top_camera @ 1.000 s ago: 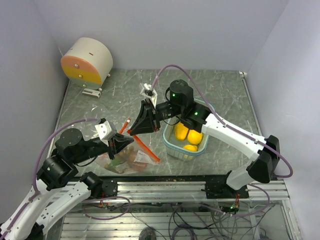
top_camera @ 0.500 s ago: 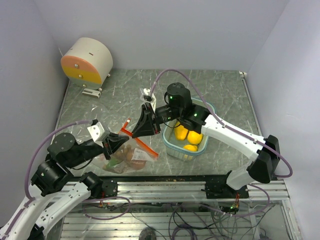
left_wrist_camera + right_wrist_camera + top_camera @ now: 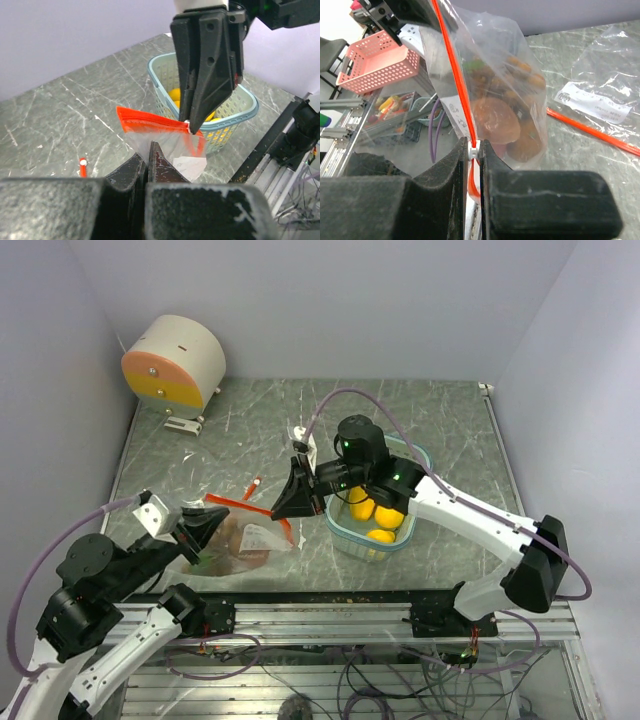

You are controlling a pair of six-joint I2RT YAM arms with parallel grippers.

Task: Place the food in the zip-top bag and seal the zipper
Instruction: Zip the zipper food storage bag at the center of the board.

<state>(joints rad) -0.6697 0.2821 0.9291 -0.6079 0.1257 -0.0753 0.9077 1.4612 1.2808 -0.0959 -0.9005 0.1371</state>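
Note:
The clear zip-top bag (image 3: 245, 540) with a red zipper strip (image 3: 150, 120) hangs stretched between my two grippers. It holds the bunch of small brown fruits (image 3: 522, 80) and the reddish round fruit (image 3: 495, 120). My left gripper (image 3: 207, 523) is shut on the bag's clear plastic just under the zipper (image 3: 149, 146). My right gripper (image 3: 279, 509) is shut on the white zipper slider (image 3: 476, 148) near the bag's right end. Several yellow-orange fruits (image 3: 372, 510) lie in the pale teal basket (image 3: 412, 523), also seen in the left wrist view (image 3: 175, 95).
A second clear bag (image 3: 600, 97) with a red zipper (image 3: 590, 131) lies flat on the table behind the held one; its red end with a white tip (image 3: 82, 167) shows. A round beige-and-orange device (image 3: 172, 362) stands at the back left. A pink basket (image 3: 375, 62) sits beyond the table's near edge.
My left arm has drawn back to the left with the bag's corner. The bag has shifted left and its zipper is now pulled taut between the grippers. My right gripper stays on the slider.

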